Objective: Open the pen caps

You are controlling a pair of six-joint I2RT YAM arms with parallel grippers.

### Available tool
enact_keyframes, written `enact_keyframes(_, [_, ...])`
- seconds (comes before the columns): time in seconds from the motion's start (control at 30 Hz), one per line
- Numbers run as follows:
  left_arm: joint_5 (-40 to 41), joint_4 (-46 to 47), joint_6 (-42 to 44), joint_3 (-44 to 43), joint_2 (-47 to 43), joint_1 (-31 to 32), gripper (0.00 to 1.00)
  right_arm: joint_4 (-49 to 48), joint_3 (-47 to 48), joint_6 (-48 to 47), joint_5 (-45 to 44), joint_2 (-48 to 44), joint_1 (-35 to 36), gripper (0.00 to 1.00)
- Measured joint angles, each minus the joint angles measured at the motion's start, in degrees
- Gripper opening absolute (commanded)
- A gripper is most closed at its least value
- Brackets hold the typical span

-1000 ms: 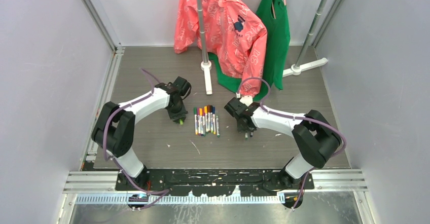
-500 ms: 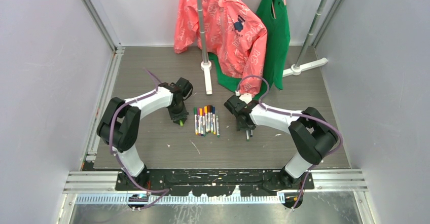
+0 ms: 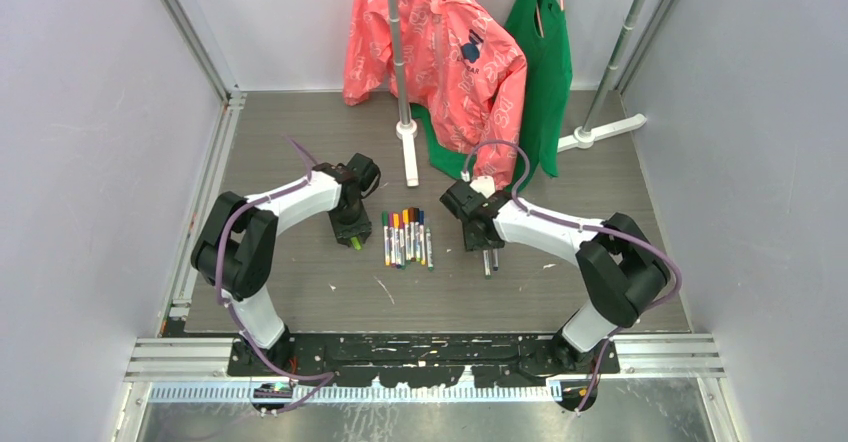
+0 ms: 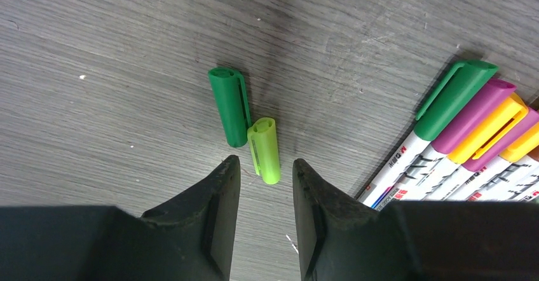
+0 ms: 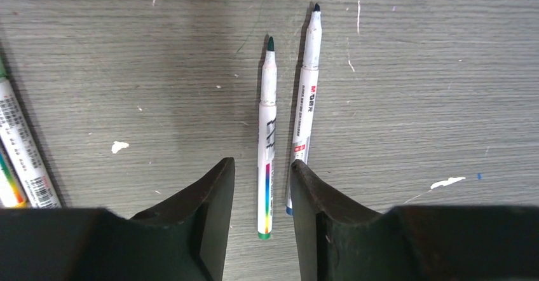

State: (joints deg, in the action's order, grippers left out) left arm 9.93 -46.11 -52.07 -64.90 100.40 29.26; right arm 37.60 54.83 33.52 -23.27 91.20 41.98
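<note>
We are keeping things sorted, by the look of it. Two loose caps, a dark green cap (image 4: 229, 106) and a light green cap (image 4: 264, 149), are lying against each other on the table (image 4: 95, 52) under the left gripper (image 4: 264, 192). Two bare pens, a green-tipped pen (image 5: 267, 135) and a dark-tipped pen (image 5: 306, 96), are lying side by side under the right gripper (image 5: 262, 189). We are judging that caps are going left and opened pens right, so that neither mixes with the capped pens (image 3: 405, 237) lying in a row between the arms.

Both grippers are hanging released, fingers slightly parted and clasping nothing. The near end of the light green cap and the rear of the green-tipped pen are merely showing in the gaps.

For room, the capped pens are lying just beside the left gripper, their green, purple and yellow ends crowding the right of the left wrist view. A reach there is calling for care not to nudge the loose caps. Bare table is lying in front of the row. The stand foot (image 3: 409, 157) and the hanging clothes (image 3: 440, 52) are sitting well behind.
</note>
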Motion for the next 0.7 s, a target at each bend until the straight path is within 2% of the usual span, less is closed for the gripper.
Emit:
enact_keyframes(0.13, [0.2, -0.1, -0.1, 0.0, 0.0, 0.0, 0.39, 1.4, 1.6, -0.5, -0.3, -1.1, 0.0, 0.44])
enact_keyframes(0.33, [0.6, -1.2, -0.2, -1.0, -1.9, 0.0, 0.51, 2.0, 4.3, -1.0, 0.2, -1.8, 1.1, 0.48])
enact_keyframes(0.7, [-1.2, -0.8, -0.5, -0.7, -12.0, 0.0, 0.55, 0.6, 9.9, -1.6, 4.9, 1.7, 5.7, 0.49])
